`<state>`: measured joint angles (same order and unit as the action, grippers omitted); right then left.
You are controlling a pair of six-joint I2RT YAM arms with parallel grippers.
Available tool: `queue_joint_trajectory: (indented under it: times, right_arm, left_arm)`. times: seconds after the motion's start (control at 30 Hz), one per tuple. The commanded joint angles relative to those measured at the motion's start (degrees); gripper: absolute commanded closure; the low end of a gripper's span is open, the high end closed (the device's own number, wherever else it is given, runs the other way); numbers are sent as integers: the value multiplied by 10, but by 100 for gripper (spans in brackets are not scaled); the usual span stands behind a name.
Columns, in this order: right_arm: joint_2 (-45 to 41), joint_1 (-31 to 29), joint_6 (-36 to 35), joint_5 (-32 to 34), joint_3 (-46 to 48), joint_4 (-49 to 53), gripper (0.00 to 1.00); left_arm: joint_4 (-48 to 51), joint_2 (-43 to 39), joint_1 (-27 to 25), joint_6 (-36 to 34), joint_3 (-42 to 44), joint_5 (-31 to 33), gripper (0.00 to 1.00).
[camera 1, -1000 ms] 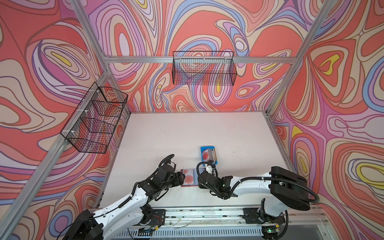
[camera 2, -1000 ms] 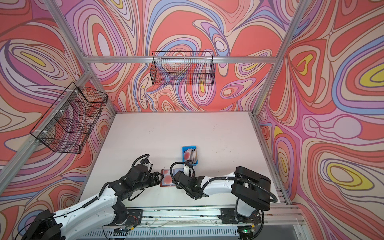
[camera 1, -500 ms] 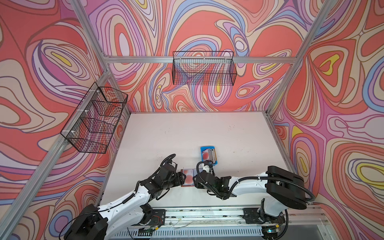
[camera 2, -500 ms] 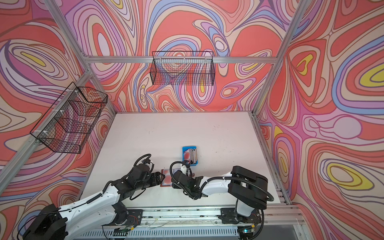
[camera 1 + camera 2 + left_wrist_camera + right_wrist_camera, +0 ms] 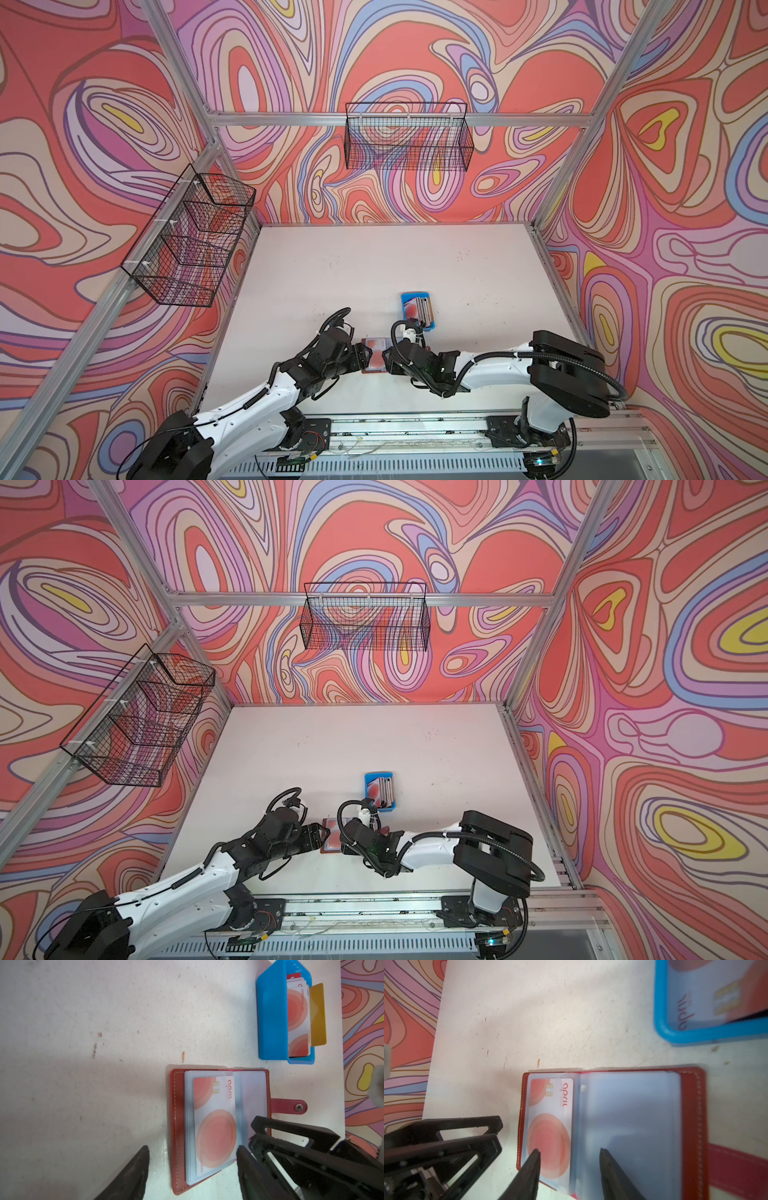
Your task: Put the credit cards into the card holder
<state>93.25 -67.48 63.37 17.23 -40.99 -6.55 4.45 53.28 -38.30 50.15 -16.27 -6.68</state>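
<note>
My arms meet low over the white counter [image 5: 332, 737]. My left jaws and right jaws close in from either side on the card holder [image 5: 331, 834], which lies open and flat. Just beyond it sits a blue tray [image 5: 379, 774] with cards [image 5: 380, 791] inside. Both jaws stand part open.

Open red card holder [image 5: 178, 1126] holds one red-circled card [image 5: 214, 1126]; other cards [image 5: 297, 1012] lie nearby.

Blue tray [image 5: 660, 1012] cut off and blurred, card holder [image 5: 693, 1126] cropped at edge
</note>
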Motion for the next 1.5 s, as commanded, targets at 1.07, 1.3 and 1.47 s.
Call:
queue_joint_trajectory:
  times: [1.07,1.3,1.47]
  right_arm:
    - [-54,1,28,66,20,100,49]
    - [-46,1,25,51,31,72,50]
    - [-22,1,25,43,25,65,51]
  left_arm:
    - [-19,24,-2,3,-1,-21,31]
    - [-22,25,-2,4,-2,-22,31]
    - [-20,24,-2,5,-1,-24,32]
